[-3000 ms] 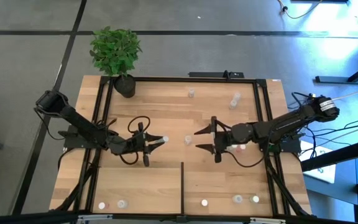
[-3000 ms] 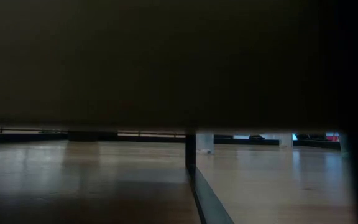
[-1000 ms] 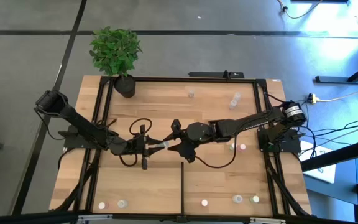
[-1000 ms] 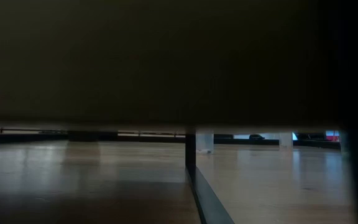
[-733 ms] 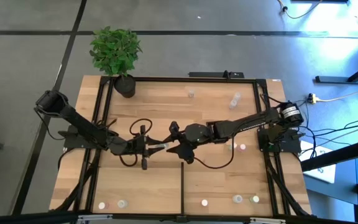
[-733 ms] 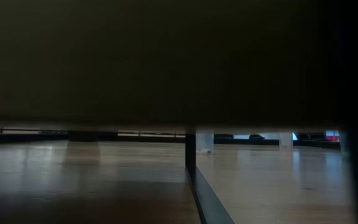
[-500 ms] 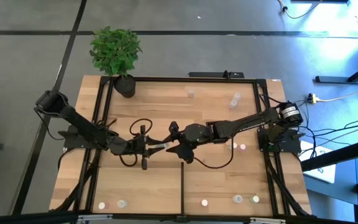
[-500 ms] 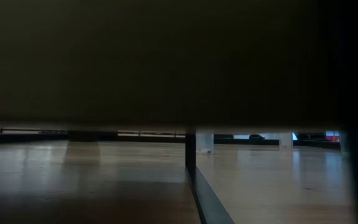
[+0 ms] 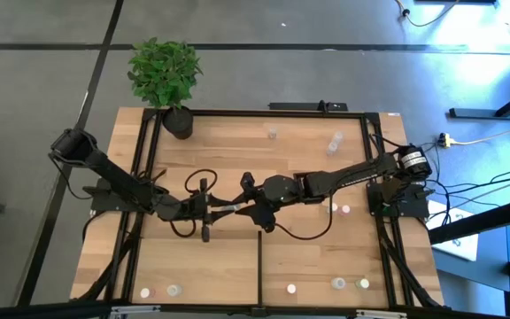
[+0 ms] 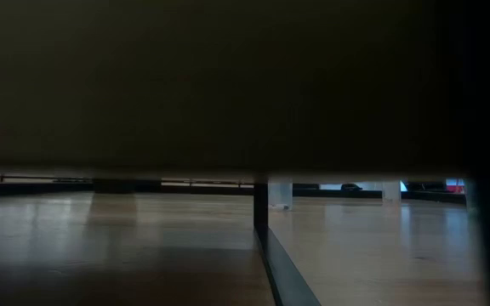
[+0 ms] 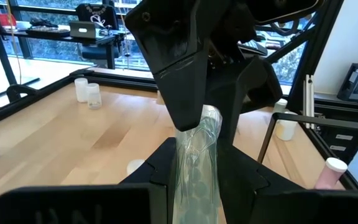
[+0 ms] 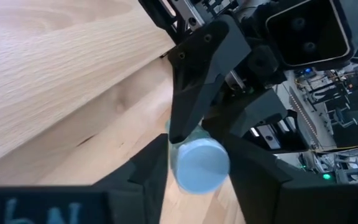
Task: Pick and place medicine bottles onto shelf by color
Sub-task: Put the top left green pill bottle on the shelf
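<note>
Table centre; both grippers on bottle

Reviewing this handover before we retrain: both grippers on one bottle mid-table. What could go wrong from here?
1. The left gripper is clamped on the bottle while the right gripper straddles its cap end; if the left lets go before the right grips firmly, the bottle may drop.
2. Both sets of fingers crowd the same small bottle, so they could collide.
3. A dropped bottle could roll among loose bottles nearby.

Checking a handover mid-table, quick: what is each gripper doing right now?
Left gripper: shut on the medicine bottle.
Right gripper: fingers either side of the same bottle's cap end; cannot tell whether they grip it yet.
</note>
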`<state>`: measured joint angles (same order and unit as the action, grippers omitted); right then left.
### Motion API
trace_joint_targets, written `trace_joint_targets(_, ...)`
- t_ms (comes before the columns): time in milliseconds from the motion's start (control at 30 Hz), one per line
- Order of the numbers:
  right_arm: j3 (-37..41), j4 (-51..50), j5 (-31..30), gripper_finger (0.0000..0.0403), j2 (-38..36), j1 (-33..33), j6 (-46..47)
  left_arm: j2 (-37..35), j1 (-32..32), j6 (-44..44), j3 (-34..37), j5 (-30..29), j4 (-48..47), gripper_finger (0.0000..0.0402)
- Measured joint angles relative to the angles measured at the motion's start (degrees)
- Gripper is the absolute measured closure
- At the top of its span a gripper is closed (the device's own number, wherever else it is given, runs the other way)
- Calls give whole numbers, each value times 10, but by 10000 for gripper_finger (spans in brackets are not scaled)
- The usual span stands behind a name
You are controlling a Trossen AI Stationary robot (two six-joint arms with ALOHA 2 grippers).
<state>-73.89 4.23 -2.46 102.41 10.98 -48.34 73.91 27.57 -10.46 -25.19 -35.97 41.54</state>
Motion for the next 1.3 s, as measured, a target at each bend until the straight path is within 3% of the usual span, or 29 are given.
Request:
trace_joint_targets(167,0,2,0,281,0,0,0,0,0,-1,0,1,0,327)
trace_joint_targets(467,0,5,-9,279,0,0,2,0,0,0,0,6,1,324)
trace_joint_targets(1300,1,6,-9,280,0,0,3,0,-5,-30,0,6,0,253)
